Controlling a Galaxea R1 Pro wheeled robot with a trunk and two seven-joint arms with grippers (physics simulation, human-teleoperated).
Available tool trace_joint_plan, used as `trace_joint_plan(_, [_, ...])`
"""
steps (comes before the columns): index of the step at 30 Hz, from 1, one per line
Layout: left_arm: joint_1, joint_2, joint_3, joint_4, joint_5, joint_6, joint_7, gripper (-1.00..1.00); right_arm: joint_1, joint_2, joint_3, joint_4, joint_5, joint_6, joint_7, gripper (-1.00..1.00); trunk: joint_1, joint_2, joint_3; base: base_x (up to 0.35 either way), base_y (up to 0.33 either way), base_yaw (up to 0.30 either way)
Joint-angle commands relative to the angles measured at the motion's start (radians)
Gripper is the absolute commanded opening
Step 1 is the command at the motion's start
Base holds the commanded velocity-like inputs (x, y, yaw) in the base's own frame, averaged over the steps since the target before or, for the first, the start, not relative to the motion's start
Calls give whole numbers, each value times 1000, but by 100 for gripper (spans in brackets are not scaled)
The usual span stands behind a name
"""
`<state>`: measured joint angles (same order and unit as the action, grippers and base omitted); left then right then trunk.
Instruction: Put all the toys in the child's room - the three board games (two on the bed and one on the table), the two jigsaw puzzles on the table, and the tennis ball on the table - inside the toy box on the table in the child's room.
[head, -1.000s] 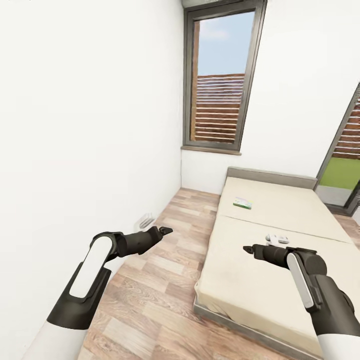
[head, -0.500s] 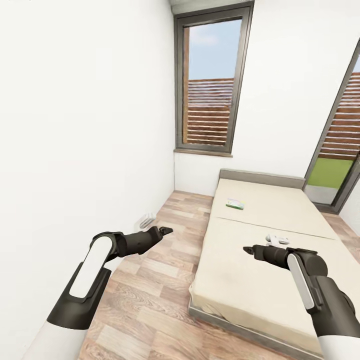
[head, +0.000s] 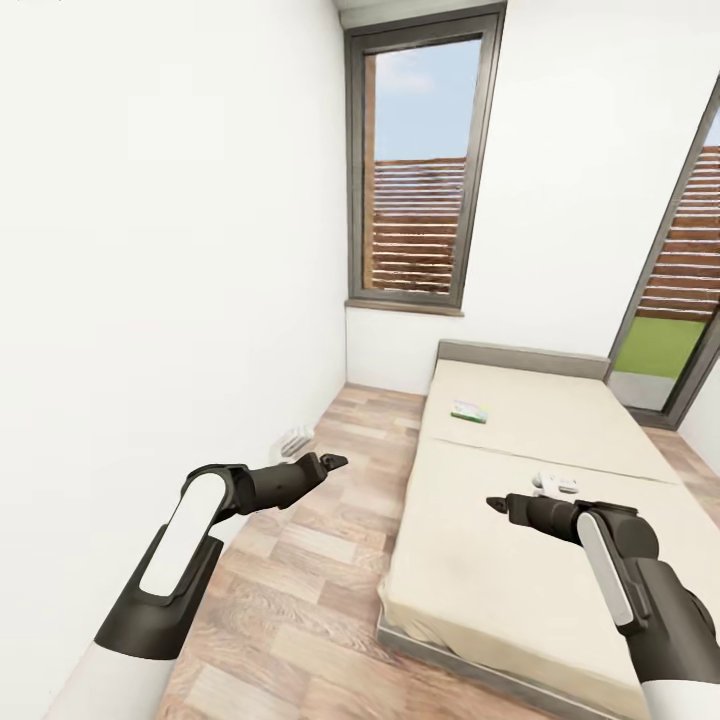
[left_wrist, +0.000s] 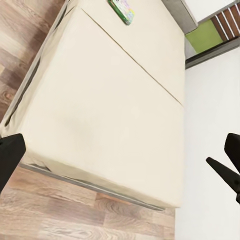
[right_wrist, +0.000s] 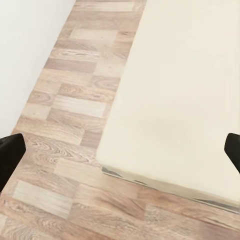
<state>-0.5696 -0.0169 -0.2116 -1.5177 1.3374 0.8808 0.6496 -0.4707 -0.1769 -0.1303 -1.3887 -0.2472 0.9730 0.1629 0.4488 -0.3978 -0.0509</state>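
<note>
One board game lies on the beige bed (head: 520, 560). This green printed one (head: 468, 411) rests near the headboard, and the left wrist view also catches this green game (left_wrist: 121, 10). A white part of my right arm shows in front of the bed. My left gripper (head: 335, 462) hovers open over the wood floor, left of the bed. Above the bed's near half, my right gripper (head: 494, 505) is open and holds nothing. The table, toy box, jigsaw puzzles and tennis ball are out of view.
A white wall runs close along my left. The strip of plank floor (head: 310, 560) between wall and bed is narrow. A tall window (head: 420, 170) stands ahead and a glass door (head: 670, 330) at far right.
The whole picture has slid a little to the left, so the camera has turned slightly. Both arms keep the same pose and the game has not moved on the bed.
</note>
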Motion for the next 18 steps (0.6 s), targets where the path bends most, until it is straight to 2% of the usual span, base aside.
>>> trace_joint_plan(1, [-1, 0, 0, -1, 10, 1, 10, 100, -1, 0, -1, -1, 4, 5, 7, 100, 1, -2, -2, 248, 27, -80])
trace_joint_plan(7, [-2, 0, -2, -1, 10, 1, 10, 100, 4, 1, -1, -17, 1, 5, 7, 100, 1, -2, 0, 283, 17, -155])
trace_joint_plan(18, [-3, -1, -4, -1, 9, 1, 9, 100, 7, 0, -4, -29, -2, 6, 7, 100, 1, -2, 4, 322, 5, -240])
